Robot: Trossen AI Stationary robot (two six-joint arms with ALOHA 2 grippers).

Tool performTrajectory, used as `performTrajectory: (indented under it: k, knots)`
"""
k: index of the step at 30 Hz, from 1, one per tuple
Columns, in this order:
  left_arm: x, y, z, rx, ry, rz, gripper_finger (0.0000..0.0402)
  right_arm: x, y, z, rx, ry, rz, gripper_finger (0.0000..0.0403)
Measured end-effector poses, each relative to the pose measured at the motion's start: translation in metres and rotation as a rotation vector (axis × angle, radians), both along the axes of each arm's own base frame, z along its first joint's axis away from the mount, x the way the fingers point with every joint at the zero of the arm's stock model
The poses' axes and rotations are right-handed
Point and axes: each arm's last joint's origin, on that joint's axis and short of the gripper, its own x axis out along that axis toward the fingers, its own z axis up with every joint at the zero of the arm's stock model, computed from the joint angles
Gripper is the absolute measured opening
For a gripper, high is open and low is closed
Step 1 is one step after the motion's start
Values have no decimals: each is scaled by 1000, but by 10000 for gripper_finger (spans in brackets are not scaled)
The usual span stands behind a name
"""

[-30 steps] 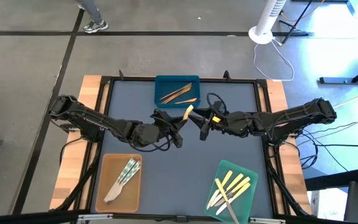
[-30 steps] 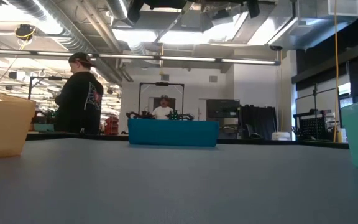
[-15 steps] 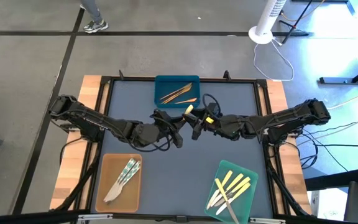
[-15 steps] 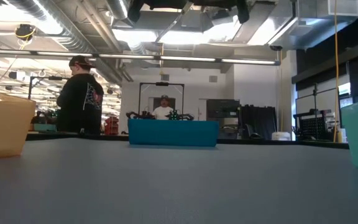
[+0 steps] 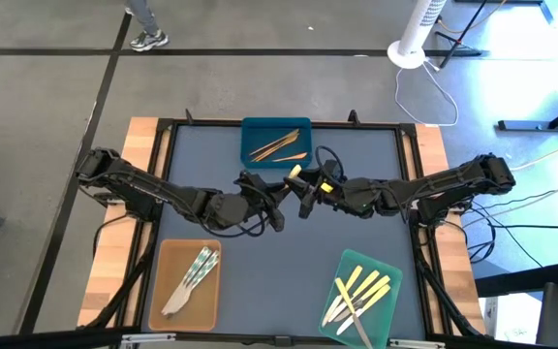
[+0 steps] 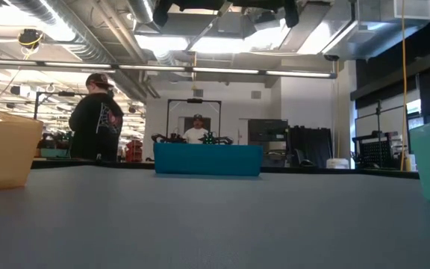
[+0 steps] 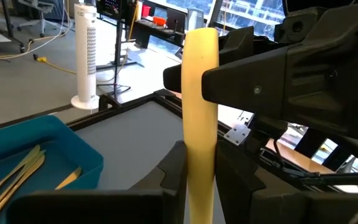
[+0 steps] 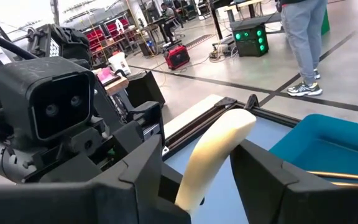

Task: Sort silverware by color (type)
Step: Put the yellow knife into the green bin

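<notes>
A pale yellow utensil (image 5: pixel 294 174) stands in the air over the table's middle, just in front of the blue tray (image 5: pixel 276 124). My left gripper (image 5: pixel 283 188) is shut on its lower part. My right gripper (image 5: pixel 304 190) faces it from the right, open, with one finger (image 8: pixel 143 167) on each side of the utensil's upper part (image 8: pixel 211 155). In the left wrist view the utensil (image 7: pixel 200 93) rises from between my own fingers, with the right gripper's finger (image 7: pixel 260 81) beside it. My left gripper pinches the yellow utensil's lower part (image 7: pixel 199 171) between its two fingers, coming nearly level from the table's left. The utensil stands about upright above the fingers, its rounded end up, clear of the table. My right gripper brackets the upper part; whether a finger touches it, I cannot tell.
The blue tray holds brown utensils (image 5: pixel 277 146). A tan tray (image 5: pixel 168 262) at the near left holds silvery utensils (image 5: pixel 194 274). A green tray (image 5: pixel 387 312) at the near right holds yellow utensils (image 5: pixel 364 288). A person stands in the room beyond the table (image 6: pixel 95 119).
My right gripper has moved toward the table's left, up to my left gripper, so that its fingers now stand around the yellow utensil's upper part. It has then kept still. The utensil has stayed upright in my left gripper.
</notes>
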Motion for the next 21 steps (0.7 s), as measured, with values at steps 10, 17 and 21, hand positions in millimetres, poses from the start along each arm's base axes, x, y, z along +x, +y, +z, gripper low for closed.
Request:
performTrajectory:
  k: [10, 17, 21]
  knots:
    - [0, 0, 0, 1, 1, -2, 57, 0, 0, 0, 0, 1, 0, 135]
    - [1, -1, 0, -14, 3, -58, 66, 1, 1, 0, -29, 14, 17, 57]
    - [1, -1, -1, -13, 8, -57, 76, 2, 1, -2, -53, 27, 33, 29]
